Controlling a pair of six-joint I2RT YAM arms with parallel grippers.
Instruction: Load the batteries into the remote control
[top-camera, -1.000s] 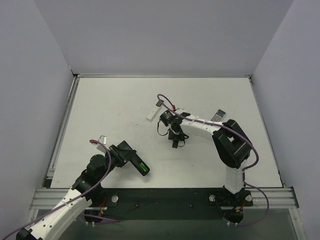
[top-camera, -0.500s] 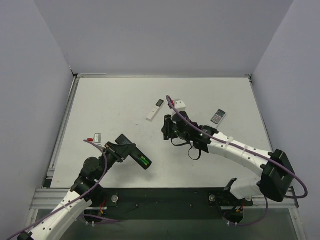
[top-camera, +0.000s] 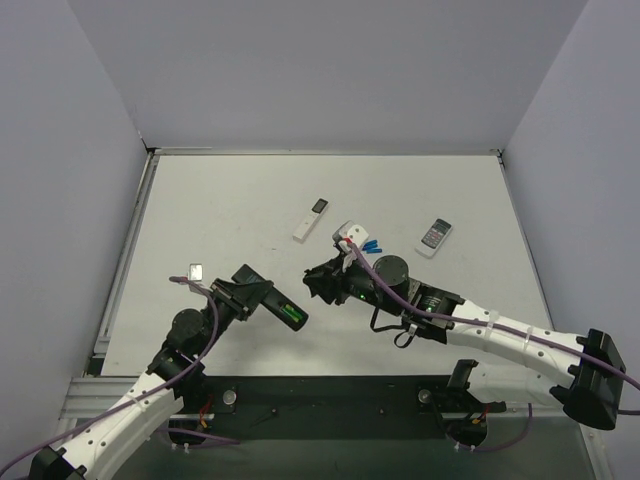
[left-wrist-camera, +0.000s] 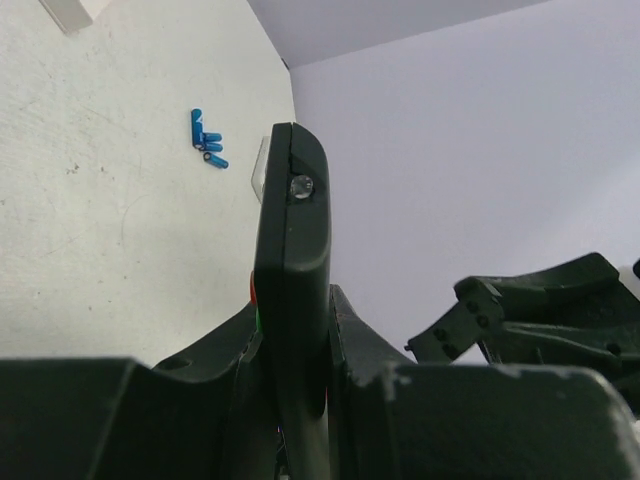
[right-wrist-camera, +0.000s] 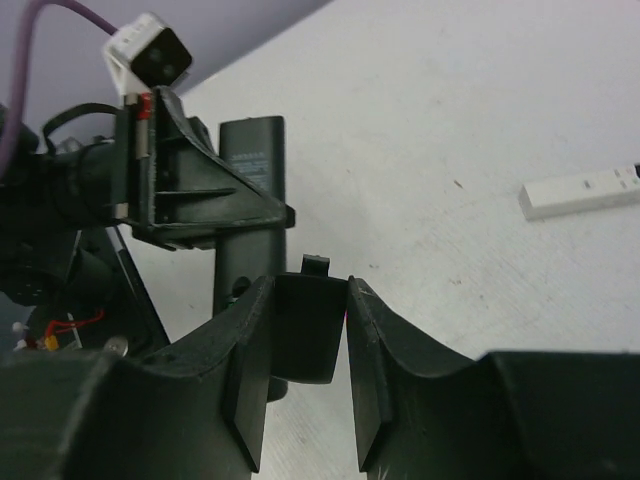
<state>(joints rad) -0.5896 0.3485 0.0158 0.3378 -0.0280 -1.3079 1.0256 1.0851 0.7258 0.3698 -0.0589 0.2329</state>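
White table (top-camera: 230, 200) — remote control (left-wrist-camera: 290, 240) gripped.

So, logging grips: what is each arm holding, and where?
Left jaws clamp the long slim black remote control near one end; right jaws pinch a small flat black panel by its edges.

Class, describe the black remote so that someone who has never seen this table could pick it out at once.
On the white table, look at the near left part, where the left gripper is shut on the remote control. It is the only black one, with green showing near its free end; the white stick remote and short white remote lie farther back.
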